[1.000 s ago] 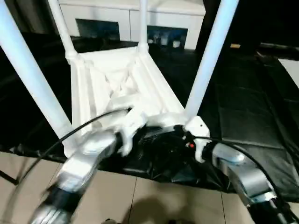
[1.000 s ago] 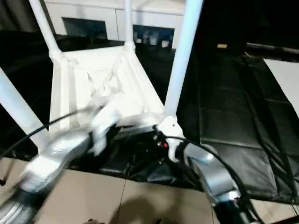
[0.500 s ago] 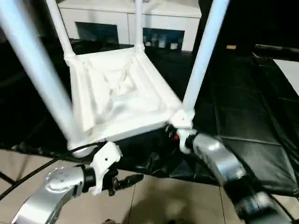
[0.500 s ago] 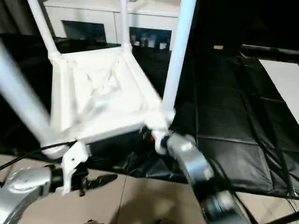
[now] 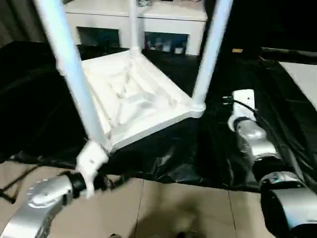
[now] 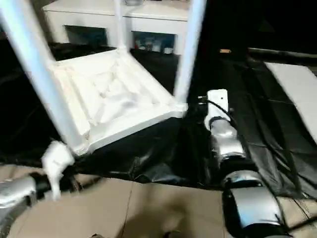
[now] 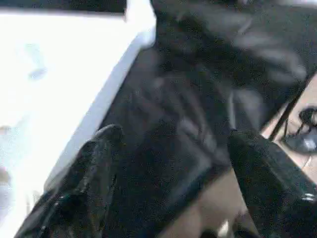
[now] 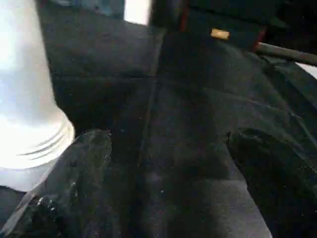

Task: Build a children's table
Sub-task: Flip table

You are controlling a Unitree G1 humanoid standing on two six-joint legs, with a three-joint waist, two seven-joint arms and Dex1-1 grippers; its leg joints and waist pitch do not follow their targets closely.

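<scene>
The children's table stands upside down on black sheeting, its ribbed white underside facing up. White legs rise from its corners: one near left, one right, one far. My left gripper hangs low beside the near-left corner and off the sheet's front edge. It is open with only black sheeting between its fingers. My right gripper is open and empty over the sheet, just right of the right leg's base. The right forearm reaches forward beside that corner.
A white cabinet with glass doors stands behind the table. Black sheeting covers the platform, with tiled floor in front of it. A white panel lies at the far right and a small yellow thing at the back.
My left arm drew back from the table's near edge to below its near-left corner, and its fingers opened. My right arm swung away from the right corner. The view shifted too.
</scene>
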